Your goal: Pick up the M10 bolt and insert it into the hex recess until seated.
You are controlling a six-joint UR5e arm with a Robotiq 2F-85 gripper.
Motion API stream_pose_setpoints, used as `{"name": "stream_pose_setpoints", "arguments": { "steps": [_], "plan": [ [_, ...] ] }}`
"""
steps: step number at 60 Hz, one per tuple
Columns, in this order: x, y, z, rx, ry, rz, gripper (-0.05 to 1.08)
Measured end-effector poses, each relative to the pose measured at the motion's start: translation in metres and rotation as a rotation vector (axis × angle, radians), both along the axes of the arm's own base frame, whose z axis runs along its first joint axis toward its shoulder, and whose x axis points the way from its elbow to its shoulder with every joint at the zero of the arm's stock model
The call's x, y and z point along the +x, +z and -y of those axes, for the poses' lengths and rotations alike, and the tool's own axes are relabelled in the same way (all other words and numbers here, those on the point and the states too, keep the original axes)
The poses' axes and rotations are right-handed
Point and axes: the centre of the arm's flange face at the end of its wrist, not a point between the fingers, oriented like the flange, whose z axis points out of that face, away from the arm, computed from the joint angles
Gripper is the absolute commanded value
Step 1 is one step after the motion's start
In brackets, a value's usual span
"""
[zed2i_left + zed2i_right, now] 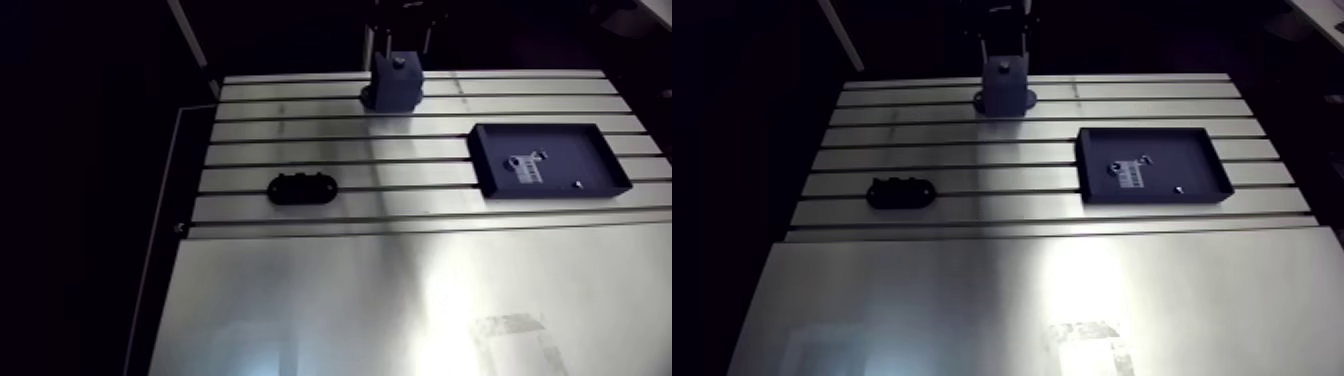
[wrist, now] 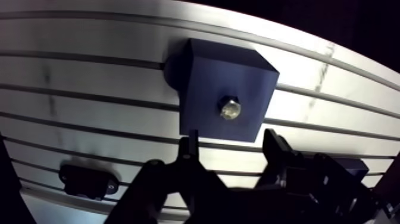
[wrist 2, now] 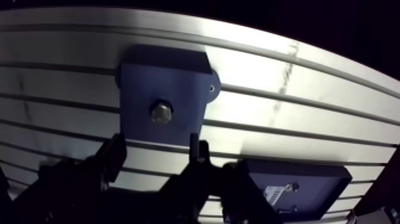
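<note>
Now | jaws released, empty, over block (image 2: 208, 77) | bolt (image 2: 230, 110) seated mid-face | tray (image 1: 575, 150) well apart

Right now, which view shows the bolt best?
The wrist view: the bolt shows its hex head clearly, sitting in the top face of the block just ahead of the open gripper. In the arm view it is only a small speck on top of the block, too small to show its shape.

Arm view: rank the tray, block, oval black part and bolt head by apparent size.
1. tray
2. block, though farthest from the camera
3. oval black part, about as wide as the block but flatter, so close
4. bolt head, a speck
</note>
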Motion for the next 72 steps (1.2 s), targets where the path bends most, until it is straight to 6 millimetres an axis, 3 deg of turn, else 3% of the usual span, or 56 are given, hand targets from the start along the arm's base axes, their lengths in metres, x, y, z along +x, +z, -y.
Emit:
{"name": "stream_pose_setpoints", "arguments": {
  "steps": [72],
  "plan": [
    [-0.009, -0.009, -0.01, -0.019, -0.053, -0.002, 0.5]
  ]
}}
